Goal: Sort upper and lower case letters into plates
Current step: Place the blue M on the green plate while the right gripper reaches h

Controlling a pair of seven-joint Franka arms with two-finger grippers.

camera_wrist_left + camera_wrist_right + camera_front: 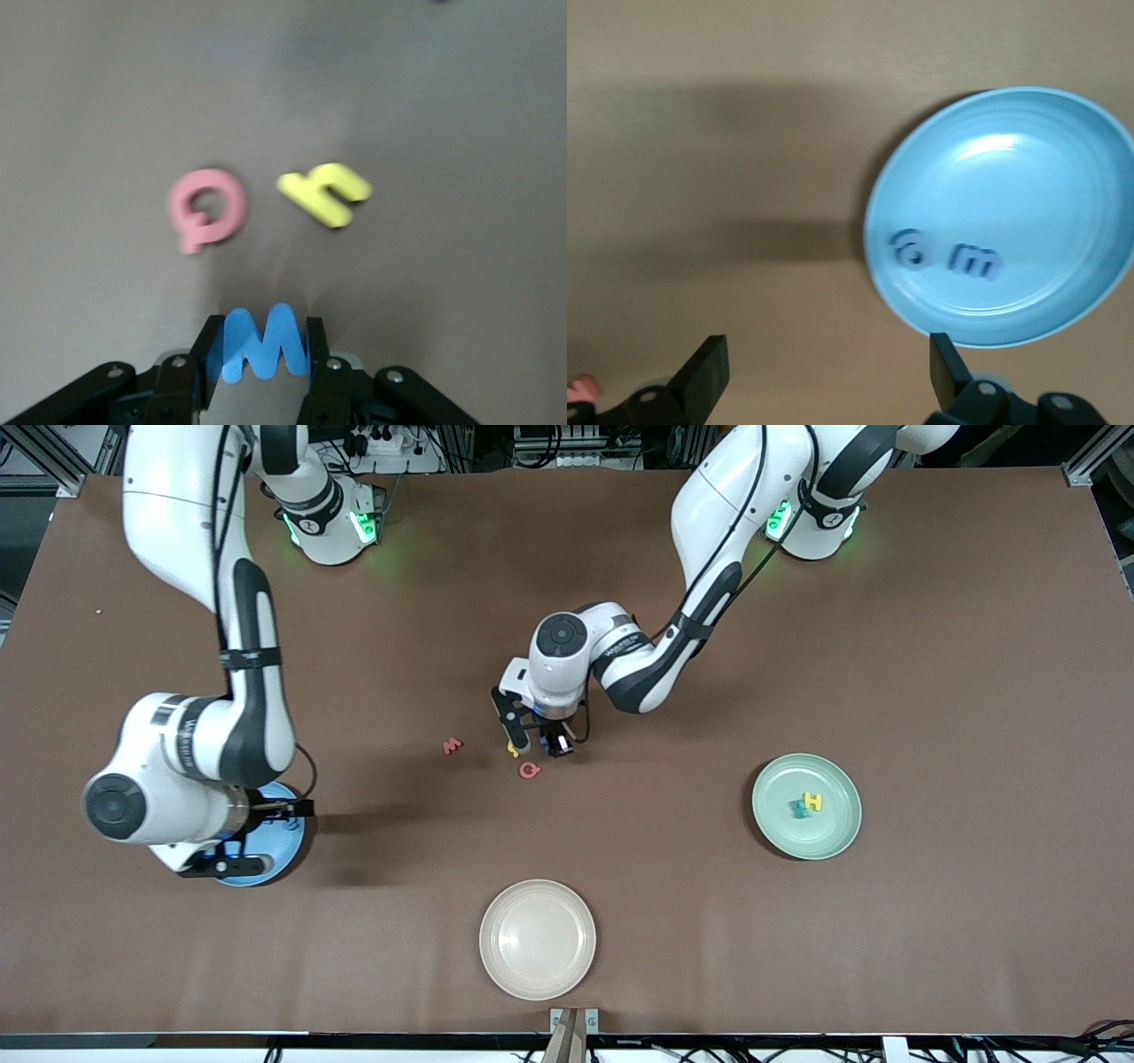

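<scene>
a blue letter m (263, 343) is gripped upright between the closed jaws of the left gripper (537, 740), low over the middle of the desk (930, 646). just beside it on the desk lie a yellow letter (324, 193) and a pink q-shaped letter (206, 209), close to each other but apart; a red letter m (453, 746) lies near them toward the right arm's end. the mint green plate (833, 837), toward the left arm's end, carries a yellow h (811, 802) and a teal letter (799, 809), which look to be touching. the blue plate (1063, 292) holds two bluish letters (946, 255). over it the right gripper (257, 834) is held with its jaws open and empty. a cream-white plate (538, 974) sits nearest the front camera.
</scene>
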